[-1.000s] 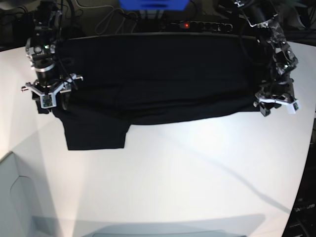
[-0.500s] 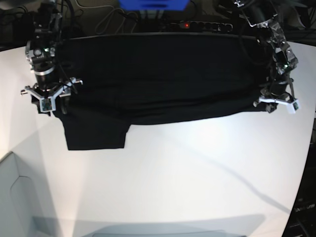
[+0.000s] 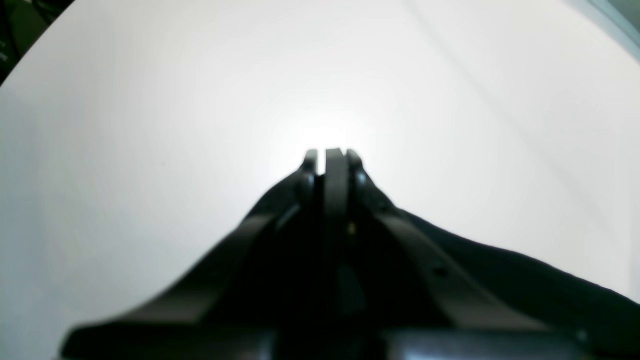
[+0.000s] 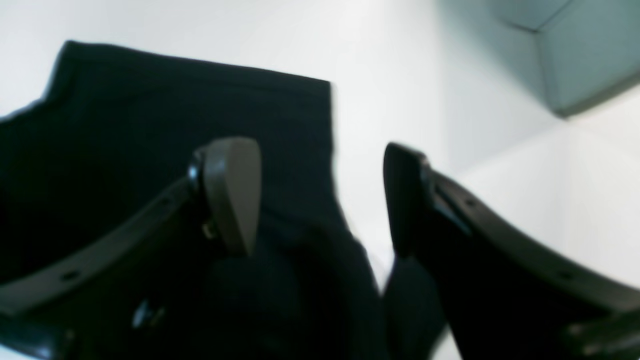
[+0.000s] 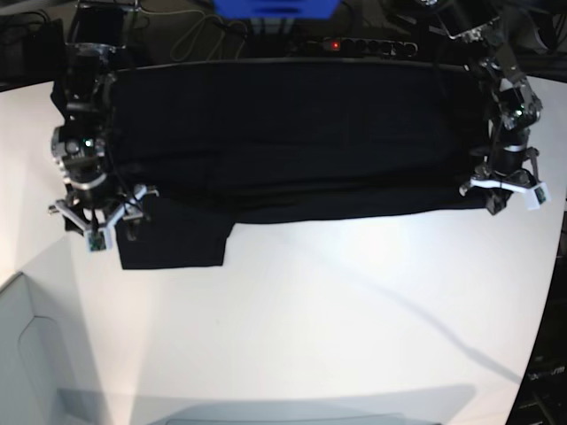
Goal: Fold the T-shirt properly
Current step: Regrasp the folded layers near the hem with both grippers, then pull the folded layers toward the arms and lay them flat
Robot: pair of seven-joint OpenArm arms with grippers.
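Note:
The black T-shirt (image 5: pixel 292 133) lies spread across the far half of the white table (image 5: pixel 337 310), with one sleeve (image 5: pixel 177 239) sticking out toward the front on the left. My right gripper (image 5: pixel 96 232) hangs over that sleeve's outer edge. In the right wrist view it (image 4: pixel 320 200) is open, one finger above the black cloth (image 4: pixel 150 125), the other above the white table beside it. My left gripper (image 5: pixel 507 197) sits at the shirt's front right corner. In the left wrist view it (image 3: pixel 332 160) is shut, and black cloth (image 3: pixel 525 280) rises from the right into the closed fingers.
A power strip (image 5: pixel 354 44) with a red light and a blue box (image 5: pixel 275 7) stand behind the table's far edge. A grey bin (image 5: pixel 27 354) sits at the front left, also visible as a bin corner (image 4: pixel 590 45) in the right wrist view.
My right gripper moved toward the front along the shirt's left edge to the sleeve and opened wider. My left gripper closed at the front right corner and shifted slightly outward.

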